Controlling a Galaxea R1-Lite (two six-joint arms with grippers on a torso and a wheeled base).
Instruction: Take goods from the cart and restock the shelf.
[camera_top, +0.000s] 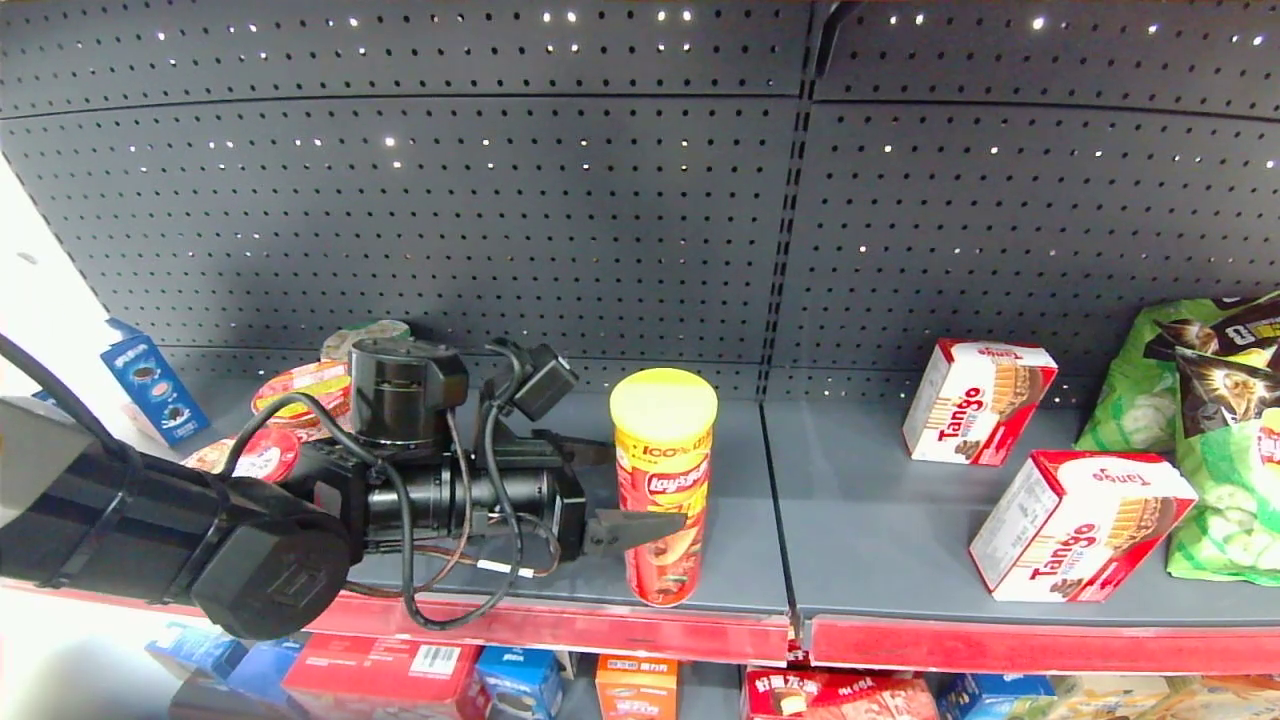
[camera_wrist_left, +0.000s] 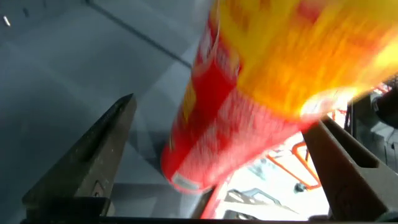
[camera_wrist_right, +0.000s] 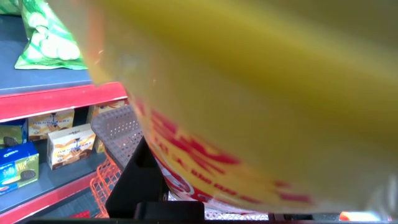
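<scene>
Chips can (camera_top: 662, 470) stands upright near the shelf (camera_top: 860, 520) front edge, between the released, spread fingers of the left gripper (camera_top: 648, 485). Wafer boxes (camera_top: 978, 402) sit well right of the can. A blurred yellow-red package (camera_wrist_right: 261, 106) crowds the right gripper (camera_wrist_right: 146, 183); its grip cannot be told.

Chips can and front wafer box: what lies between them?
Between the chips can and the front wafer box, the head view shows only bare shelf.

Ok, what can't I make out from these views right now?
- Right wrist view: a yellow-and-red pack, blurred against the lens; what it is, and whether it is held, unclear.
- Head view: left arm covers part of the noodle cups.
- Head view: green bags cut off by the right edge.
- Left wrist view: chips can blurred, its top cut off.
</scene>
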